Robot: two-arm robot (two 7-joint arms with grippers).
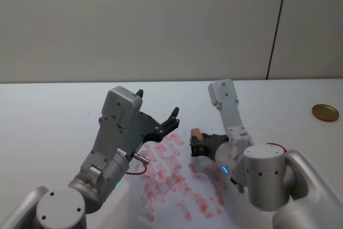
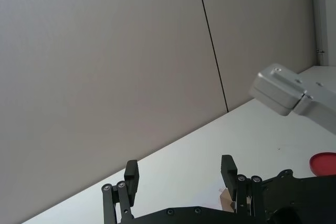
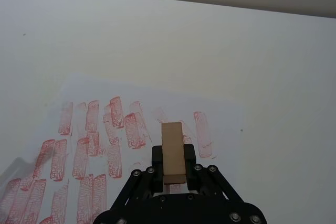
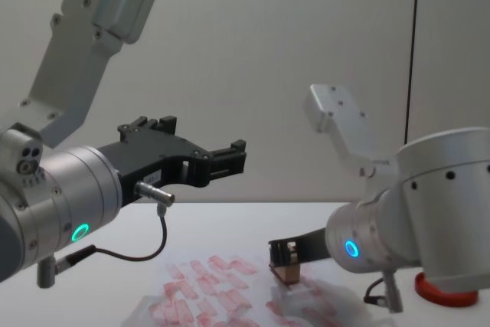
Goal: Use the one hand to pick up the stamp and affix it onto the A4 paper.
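Stamp [image 3: 172, 150] pinched between fingers of right gripper [image 3: 173, 162], poised over printed paper [image 3: 131, 95] near its 1 o'clock edge in head view; touching or not, cannot tell. Left gripper [image 2: 179, 169] raised at 9 o'clock of stamp, fingers spread wide, holding nothing. Red dish [image 4: 444, 289] at 3 o'clock.

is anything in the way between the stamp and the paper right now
Nothing visible does. The stamp is clamped in the right gripper, low over the A4 paper, and past its end there is just printed sheet. The left gripper hangs open, raised well above the table to the left, out of the stamp's path.
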